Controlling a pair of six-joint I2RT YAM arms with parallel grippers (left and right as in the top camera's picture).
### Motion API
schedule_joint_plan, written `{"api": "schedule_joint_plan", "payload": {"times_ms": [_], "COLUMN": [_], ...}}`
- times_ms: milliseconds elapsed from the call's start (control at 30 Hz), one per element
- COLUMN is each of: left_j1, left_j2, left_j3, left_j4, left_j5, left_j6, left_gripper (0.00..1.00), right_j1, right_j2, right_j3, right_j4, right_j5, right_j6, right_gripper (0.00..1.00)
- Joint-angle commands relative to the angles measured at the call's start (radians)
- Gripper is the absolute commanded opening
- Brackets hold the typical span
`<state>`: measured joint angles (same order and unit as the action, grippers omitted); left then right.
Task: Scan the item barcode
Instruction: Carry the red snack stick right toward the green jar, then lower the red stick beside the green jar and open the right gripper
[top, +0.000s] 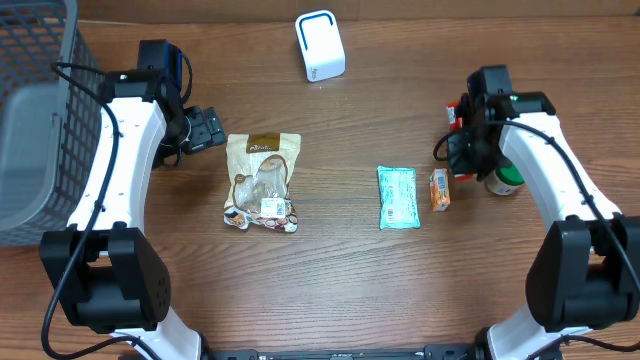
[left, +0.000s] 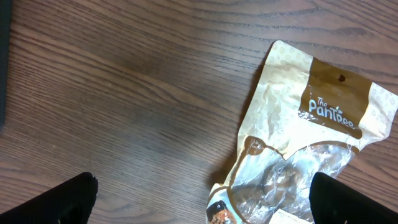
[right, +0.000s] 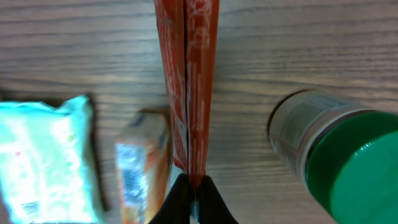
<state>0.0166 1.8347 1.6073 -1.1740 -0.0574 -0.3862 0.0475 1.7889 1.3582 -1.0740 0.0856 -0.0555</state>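
Right tool fills the bottom of its own wrist view, fingers clenched tight on the edge of a thin red packet, and that packet runs straight away from the fingertips, seen edge-on. Below it on the tabletop sits a small orange box just to one side and a bottle with a green cap on the other, so the red packet sits between the two in this view. Whether its far end touches the wood, I cannot tell. Further out lies a teal packet, flat, just beside the orange box. Over on the other side, the left tool is released, fingers spread wide and grasping nothing, poised beside a tan snack bag with a brown band and a clear window. From overhead, that bag lies flat at centre-left, well apart from the teal packet. A small white device stands at the far edge of the tabletop, and a grey wire basket occupies the far left corner.
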Motion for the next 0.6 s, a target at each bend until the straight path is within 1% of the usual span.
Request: {"api": "schedule_joint_plan", "payload": {"times_ms": [0,100,300,367,567], "left_j1": [0.000,0.000,0.000,0.000,0.000], "left_j2": [-0.006,-0.006,-0.006,-0.006,-0.006], "left_j3": [0.016,0.016,0.016,0.016,0.016], "left_j4": [0.003,0.003,0.003,0.003,0.003], "left_j5": [-0.005,-0.005,-0.005,-0.005,-0.005], "left_j6": [0.013,0.013,0.013,0.013,0.013], "left_gripper": [1.00,1.00,1.00,1.00,1.00], "right_j1": [-0.010,-0.010,-0.010,-0.010,-0.010], "right_j2": [-0.004,-0.004,-0.004,-0.004,-0.004], "right_j3": [-0.035,-0.051,-0.079,-0.088,-0.090], "right_j4": [0.033,0.057,0.090,0.108,0.131], "right_j5": [0.011,0.019,0.118,0.143,0.138], "right_j6": [0.008,0.008,0.010,0.037,0.038], "right_gripper": [0.04,0.04,0.04,0.04,0.05]}}
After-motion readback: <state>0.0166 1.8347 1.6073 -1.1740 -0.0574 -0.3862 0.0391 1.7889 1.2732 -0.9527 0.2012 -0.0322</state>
